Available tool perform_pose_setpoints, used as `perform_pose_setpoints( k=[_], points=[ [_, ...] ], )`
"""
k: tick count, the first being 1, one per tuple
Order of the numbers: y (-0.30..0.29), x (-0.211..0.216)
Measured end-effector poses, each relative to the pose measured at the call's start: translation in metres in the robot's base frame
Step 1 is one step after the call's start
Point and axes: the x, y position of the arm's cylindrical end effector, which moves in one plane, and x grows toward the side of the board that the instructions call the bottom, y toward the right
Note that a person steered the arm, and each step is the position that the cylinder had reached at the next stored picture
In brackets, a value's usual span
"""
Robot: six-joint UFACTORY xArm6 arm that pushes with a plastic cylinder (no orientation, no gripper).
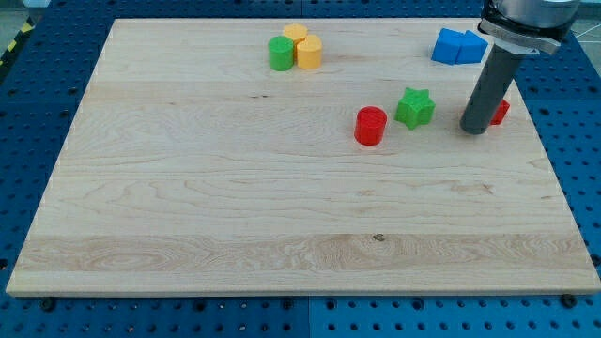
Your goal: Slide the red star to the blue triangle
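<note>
The red star (500, 112) lies at the view's right, mostly hidden behind my rod; only its right edge shows. My tip (474, 129) rests on the board just left of and touching or nearly touching the red star. Two blue blocks sit together near the view's top right: a blue block (449, 45) and the blue triangle (473, 46) beside it, above the rod. The red star is a short way below them.
A green star (414, 107) and a red cylinder (371, 125) lie left of my tip. A green cylinder (281, 53) and two yellow blocks (304, 47) cluster at the view's top centre. The wooden board (188, 207) ends near the right blocks.
</note>
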Motion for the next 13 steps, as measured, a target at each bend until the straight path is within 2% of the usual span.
perform_pose_setpoints(
  k=[1,2,3,4,8,11,12,13],
  points=[
    [0.001,0.043],
    [0.015,0.067],
    [0.021,0.031],
    [0.021,0.026],
    [0.021,-0.063],
    [0.021,-0.084],
    [0.021,-0.084],
    [0.016,-0.015]
  ],
)
